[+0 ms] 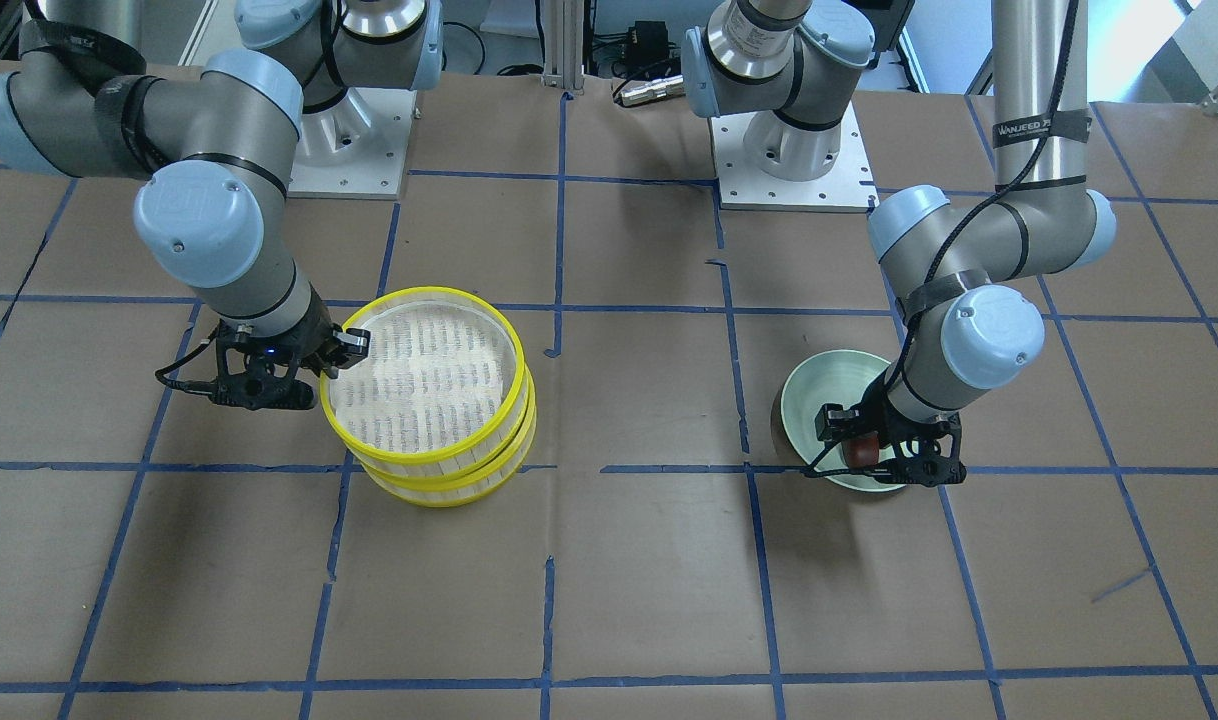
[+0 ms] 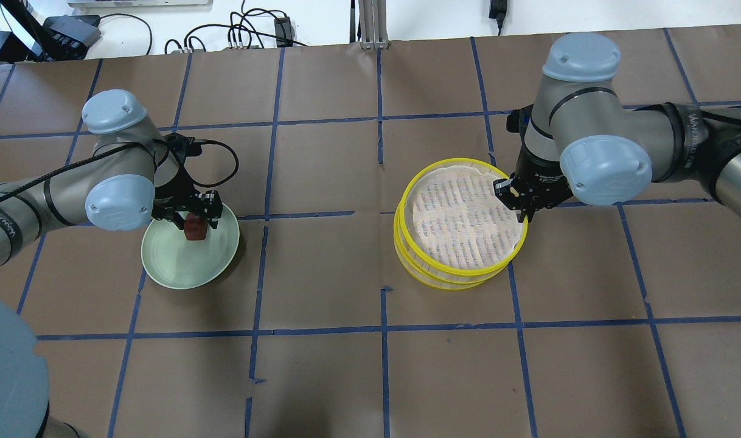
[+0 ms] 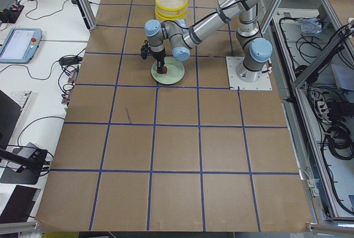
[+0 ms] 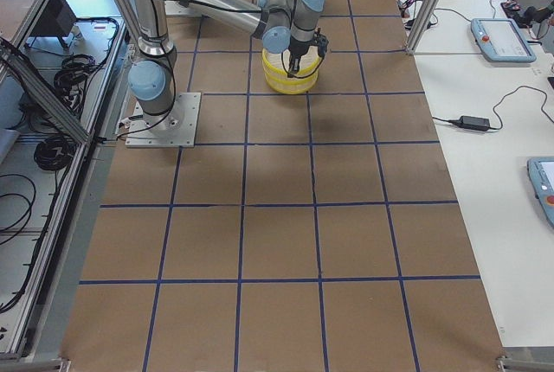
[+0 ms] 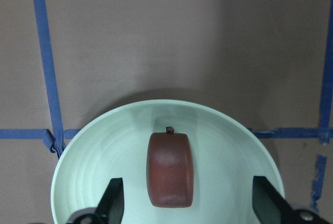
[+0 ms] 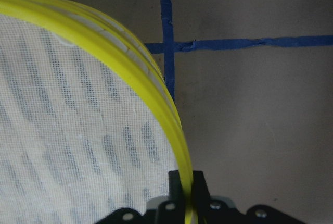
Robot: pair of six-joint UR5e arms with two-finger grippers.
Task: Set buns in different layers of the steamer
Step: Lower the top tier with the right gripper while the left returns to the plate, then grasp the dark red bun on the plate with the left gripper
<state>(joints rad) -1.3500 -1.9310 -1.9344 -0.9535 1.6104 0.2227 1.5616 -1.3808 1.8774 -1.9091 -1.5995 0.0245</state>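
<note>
On the robot's left side of the counter [image 2: 322, 274], a pale green plate [image 5: 104, 151] carries the reddish-brown bun [image 5: 170, 169], which lies near the middle of the plate. The left pincer [image 5: 187, 199] hangs low over it and is wide open. One finger stands at each side of the bun, and there is a clear gap on both sides, so it holds nothing.

On the robot's right side, the two steamer layers are stacked. The top layer [image 1: 424, 380] sits on the lower layer [image 1: 449, 487], a little shifted from it. The right pincer [image 6: 187, 182] is closed on the yellow rim of the top layer, one finger inside above the woven liner and one outside. Blue tape lines [image 2: 382, 365] cross the counter.
</note>
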